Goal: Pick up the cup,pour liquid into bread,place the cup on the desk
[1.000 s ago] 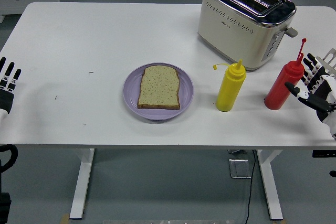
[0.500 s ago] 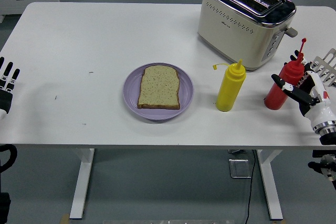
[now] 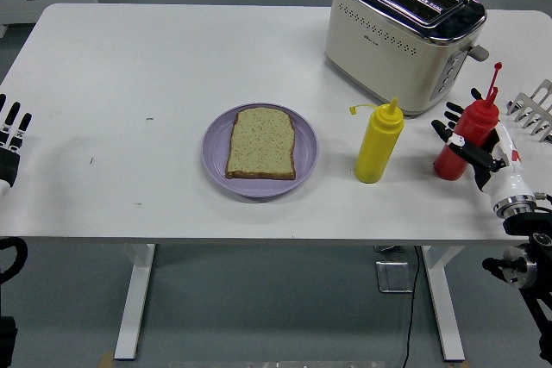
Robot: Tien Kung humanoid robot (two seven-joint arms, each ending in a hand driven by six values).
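Note:
A red squeeze bottle stands upright on the white table at the right. My right hand is still partly open around it, with the thumb across its front and the fingers showing past its left side. A slice of bread lies on a purple plate mid-table. A yellow squeeze bottle stands between the plate and the red bottle. My left hand rests at the left edge, fingers straight and holding nothing. No cup is visible.
A cream and chrome toaster sits at the back right, just behind the two bottles. A white wire rack pokes in at the right edge. Bare table lies left of the plate.
My right hand has moved left from beside the red bottle and begun closing around it. The bottle still stands in the same spot. The left hand has not moved.

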